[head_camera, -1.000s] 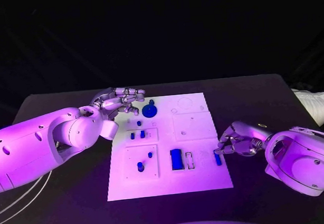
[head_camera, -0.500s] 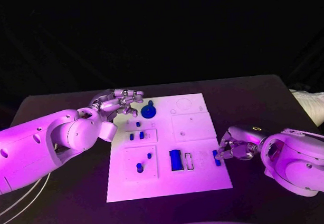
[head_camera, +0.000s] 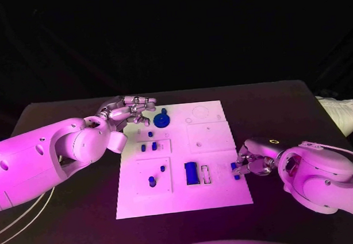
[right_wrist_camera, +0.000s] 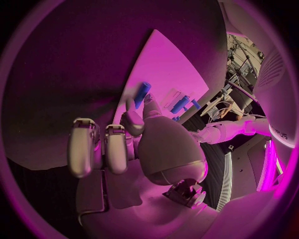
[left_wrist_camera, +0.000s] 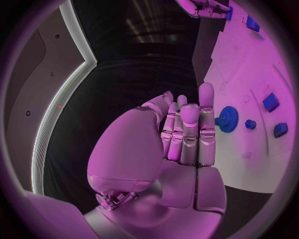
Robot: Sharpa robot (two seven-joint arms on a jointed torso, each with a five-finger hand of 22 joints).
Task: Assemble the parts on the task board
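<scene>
The white task board (head_camera: 220, 196) lies in the middle of the table. My right hand (head_camera: 251, 161) sits at the board's right edge and reaches round a small blue peg (head_camera: 235, 170) with thumb and a finger; the right wrist view shows the blue peg (right_wrist_camera: 142, 94) sticking out past the fingertips (right_wrist_camera: 132, 108). My left hand (head_camera: 130, 110) hovers at the board's far left corner, fingers stretched, holding nothing, just beside a blue gear (head_camera: 162, 121). The left wrist view has the blue gear (left_wrist_camera: 228, 118) next to my fingers (left_wrist_camera: 190, 134). A blue block (head_camera: 192, 173) stands near the board's front.
Several small blue pegs (head_camera: 153, 181) stand in the board's left half, with a pale slotted piece (head_camera: 206, 174) beside the block. A white bag (head_camera: 346, 113) lies at the table's right edge. Cables (head_camera: 19, 222) trail off the left side.
My right hand has edged a little left toward the board's right edge, closing round the blue peg, which has not moved. The left hand has barely moved.
</scene>
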